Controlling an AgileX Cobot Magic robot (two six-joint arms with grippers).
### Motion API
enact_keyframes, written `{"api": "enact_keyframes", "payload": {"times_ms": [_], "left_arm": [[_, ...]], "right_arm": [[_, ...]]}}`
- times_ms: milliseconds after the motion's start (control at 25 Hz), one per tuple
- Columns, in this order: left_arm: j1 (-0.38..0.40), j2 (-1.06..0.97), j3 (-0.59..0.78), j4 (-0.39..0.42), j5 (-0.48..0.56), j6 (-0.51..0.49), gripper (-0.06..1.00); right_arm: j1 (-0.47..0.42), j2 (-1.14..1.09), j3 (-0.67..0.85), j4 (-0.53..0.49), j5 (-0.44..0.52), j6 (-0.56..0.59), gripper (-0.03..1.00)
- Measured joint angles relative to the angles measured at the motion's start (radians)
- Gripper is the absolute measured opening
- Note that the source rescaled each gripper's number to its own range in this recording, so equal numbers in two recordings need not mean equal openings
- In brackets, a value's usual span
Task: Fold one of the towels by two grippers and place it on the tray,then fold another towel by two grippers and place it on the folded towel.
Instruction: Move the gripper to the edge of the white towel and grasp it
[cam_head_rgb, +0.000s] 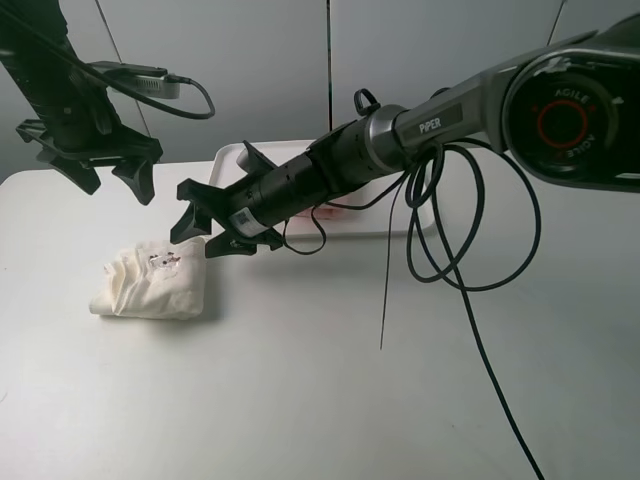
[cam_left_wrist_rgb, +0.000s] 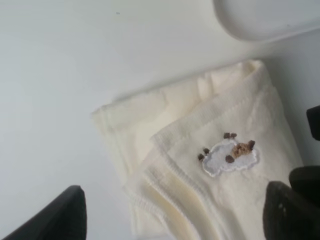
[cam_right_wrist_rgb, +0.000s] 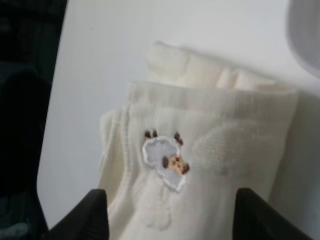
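Note:
A cream towel (cam_head_rgb: 155, 282) with a sheep patch (cam_head_rgb: 165, 263) lies folded in a loose bundle on the white table, left of centre. My right gripper (cam_head_rgb: 198, 240) reaches across from the right. It is open and empty just above the towel's right edge. My left gripper (cam_head_rgb: 108, 180) is open and empty, well above and behind the towel (cam_left_wrist_rgb: 200, 175). The white tray (cam_head_rgb: 232, 158) stands at the back centre, mostly hidden by the right arm. A bit of pink (cam_head_rgb: 335, 209) shows on the tray under that arm.
The right arm's black cables (cam_head_rgb: 450, 240) loop and hang down over the table's middle right. The tray's corner shows in the left wrist view (cam_left_wrist_rgb: 265, 17) and the right wrist view (cam_right_wrist_rgb: 306, 30). The table's left edge (cam_right_wrist_rgb: 52, 125) runs close to the towel.

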Motion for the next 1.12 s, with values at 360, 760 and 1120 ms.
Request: {"api": "enact_keyframes", "payload": {"times_ms": [360, 760, 1120], "left_arm": [[0.000, 0.000, 0.000, -0.008, 0.000, 0.007, 0.92], [0.000, 0.000, 0.000, -0.011, -0.010, 0.016, 0.92], [0.000, 0.000, 0.000, -0.031, -0.010, 0.028, 0.92]], "right_arm": [[0.000, 0.025, -0.011, -0.097, -0.024, 0.142, 0.58], [0.014, 0.041, -0.052, -0.111, -0.030, 0.146, 0.58], [0.048, 0.101, -0.140, -0.180, -0.026, 0.230, 0.64]]}}
